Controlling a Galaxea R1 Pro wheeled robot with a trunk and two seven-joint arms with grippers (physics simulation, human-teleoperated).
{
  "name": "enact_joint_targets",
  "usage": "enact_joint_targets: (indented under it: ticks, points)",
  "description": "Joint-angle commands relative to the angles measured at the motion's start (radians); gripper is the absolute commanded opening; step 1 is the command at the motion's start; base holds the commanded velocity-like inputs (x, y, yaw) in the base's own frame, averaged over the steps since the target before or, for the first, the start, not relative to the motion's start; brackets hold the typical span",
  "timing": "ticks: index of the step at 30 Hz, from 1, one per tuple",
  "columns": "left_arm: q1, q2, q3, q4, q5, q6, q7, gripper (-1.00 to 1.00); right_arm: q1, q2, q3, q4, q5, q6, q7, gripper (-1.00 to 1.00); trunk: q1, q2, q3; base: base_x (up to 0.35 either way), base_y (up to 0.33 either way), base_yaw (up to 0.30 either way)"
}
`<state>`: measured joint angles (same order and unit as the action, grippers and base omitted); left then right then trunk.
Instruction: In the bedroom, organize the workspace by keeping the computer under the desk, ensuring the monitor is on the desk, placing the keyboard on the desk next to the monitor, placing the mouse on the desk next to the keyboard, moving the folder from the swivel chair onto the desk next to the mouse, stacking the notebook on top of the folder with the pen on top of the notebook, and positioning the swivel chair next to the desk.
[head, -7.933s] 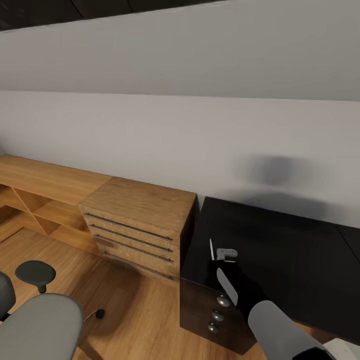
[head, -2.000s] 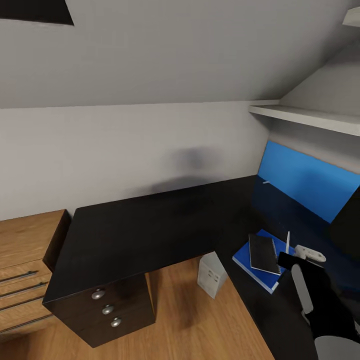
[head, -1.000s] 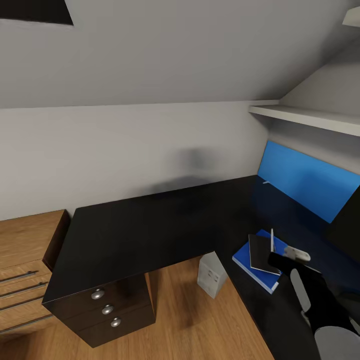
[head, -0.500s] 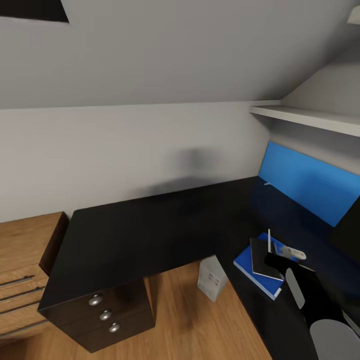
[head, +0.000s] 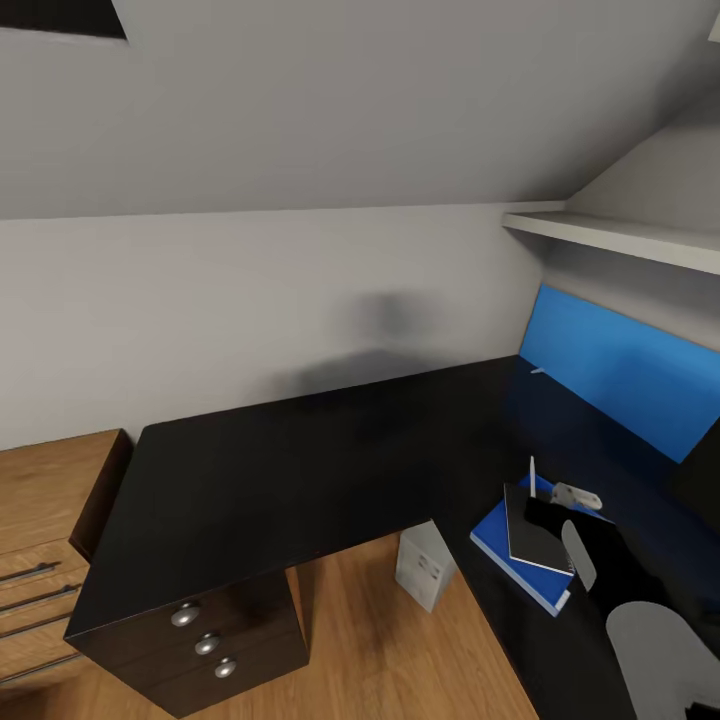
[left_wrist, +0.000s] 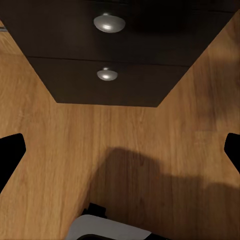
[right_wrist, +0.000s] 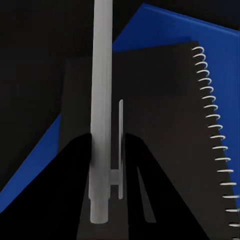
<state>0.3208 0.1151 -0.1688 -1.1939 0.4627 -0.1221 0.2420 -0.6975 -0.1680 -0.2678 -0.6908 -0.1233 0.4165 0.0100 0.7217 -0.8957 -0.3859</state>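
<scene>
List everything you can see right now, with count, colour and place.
desk: one, black, L-shaped, along the walls
drawers: black, silver knobs, under the desk's left end
computer: one, white, on the floor under the desk
folder: one, blue, on the desk
notebook: one, dark, spiral-bound, on the folder
pen: one, white, held over the notebook
wall panel: one, blue, behind the desk
wooden cabinet: one, left of the desk
shelf: one, white, above the panel
right tool: shut on the pen
left tool: open, over the wooden floor
</scene>
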Motion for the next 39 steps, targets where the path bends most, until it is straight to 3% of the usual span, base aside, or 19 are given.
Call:
enact_joint_targets:
  ticks: [1, 10, 20, 29, 39]
  points:
    - [0.0, 0.001, -0.004, -0.001, 0.01, -0.005, 0.007, 1.0, -0.001, 0.001, -0.002, -0.001, -0.008, 0.005, 0.002, -1.0, 0.0, -0.001, -0.001, 0.003, 0.0, 0.0]
    - [0.0, 0.001, -0.005, 0.0, 0.011, -0.004, 0.007, 1.0, -0.003, 0.004, -0.001, 0.001, -0.005, 0.01, -0.003, -1.0, 0.0, -0.001, -0.001, 0.0, 0.0, 0.0]
    - [0.0, 0.001, -0.005, 0.0, 0.011, -0.005, 0.007, 1.0, -0.005, 0.004, 0.002, -0.002, -0.005, 0.02, -0.089, -1.0, 0.0, -0.001, -0.001, 0.0, 0.0, 0.0]
    - [0.0, 0.001, -0.006, 0.001, 0.011, -0.005, 0.007, 1.0, -0.006, 0.004, 0.004, -0.003, -0.005, 0.093, -0.118, -1.0, 0.0, -0.001, -0.001, 0.0, 0.0, 0.0]
    - [0.0, 0.001, -0.006, 0.001, 0.011, -0.004, 0.007, 1.0, -0.007, 0.005, 0.071, -0.003, 0.004, 0.108, -0.122, -1.0, 0.0, -0.001, -0.001, 0.0, 0.0, 0.0]
